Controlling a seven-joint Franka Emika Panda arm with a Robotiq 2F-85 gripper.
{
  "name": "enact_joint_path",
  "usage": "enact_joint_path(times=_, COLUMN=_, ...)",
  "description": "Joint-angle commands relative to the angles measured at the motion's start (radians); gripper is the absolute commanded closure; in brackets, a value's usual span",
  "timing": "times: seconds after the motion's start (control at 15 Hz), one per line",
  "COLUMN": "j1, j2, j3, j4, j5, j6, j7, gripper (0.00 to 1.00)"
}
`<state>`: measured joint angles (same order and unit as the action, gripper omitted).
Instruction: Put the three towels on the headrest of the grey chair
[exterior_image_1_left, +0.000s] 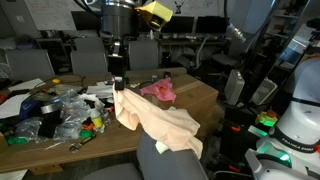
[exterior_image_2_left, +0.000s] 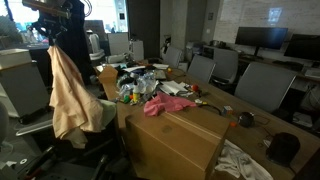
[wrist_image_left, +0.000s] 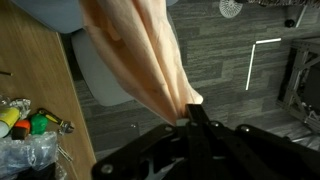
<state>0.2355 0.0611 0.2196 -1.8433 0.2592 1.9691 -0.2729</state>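
Arm links come down from above the wooden table (exterior_image_1_left: 200, 95), the wrist pointing almost straight down past the table's edge. The gripper (exterior_image_1_left: 118, 82) hangs just off that edge, level with the tabletop clutter (exterior_image_1_left: 60, 112). In the wrist view the gripper (wrist_image_left: 193, 112) has its fingers (wrist_image_left: 200, 118) pressed together on a gathered corner of the beige towel (wrist_image_left: 140, 50), which stretches away in long folds beside the table.

In both exterior views the beige towel (exterior_image_2_left: 68, 95) drapes downward from the pinch. In an exterior view its lower folds spread over the top of the grey chair (exterior_image_1_left: 170, 160), which stands against the table's side. Whether the cloth rests fully on the headrest cannot be told.

A pink towel (exterior_image_1_left: 158, 92) lies crumpled on the table, clear of the gripper. An exterior view alone shows a pale cloth (exterior_image_2_left: 240, 160) bunched low beside the table's near end. All the views show small green and yellow items (wrist_image_left: 25, 125) at the table's edge.
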Motion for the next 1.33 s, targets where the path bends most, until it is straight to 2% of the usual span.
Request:
enact_joint_path(times=0.0, j1=-0.003, j2=-0.011, j3=0.011, j4=-0.005, j5=0.049, j6=0.037, j7=-0.001, gripper=1.00)
enact_joint_path(times=0.2, j1=-0.001, j2=-0.009, j3=0.013, j4=-0.010, j5=0.037, j6=0.058, j7=0.009, gripper=1.00)
enact_joint_path(times=0.27, j1=0.000, j2=-0.007, j3=0.013, j4=-0.013, j5=0.026, j6=0.064, j7=0.011, gripper=0.74)
enact_joint_path(times=0.33, j1=0.000, j2=-0.006, j3=0.013, j4=-0.014, j5=0.019, j6=0.063, j7=0.014, gripper=0.73)
enact_joint_path(times=0.4, j1=0.000, j2=-0.005, j3=0.013, j4=-0.017, j5=0.009, j6=0.066, j7=0.016, gripper=0.68)
enact_joint_path(times=0.93, j1=-0.013, j2=-0.021, j3=-0.002, j4=-0.039, j5=-0.022, j6=0.090, j7=0.035, gripper=0.06)
enact_joint_path(times=1.0, j1=-0.017, j2=-0.028, j3=-0.009, j4=-0.046, j5=-0.048, j6=0.107, j7=0.048, gripper=0.01)
enact_joint_path(times=1.27, j1=-0.059, j2=-0.075, j3=-0.056, j4=-0.080, j5=-0.221, j6=0.181, j7=0.148, gripper=0.00)
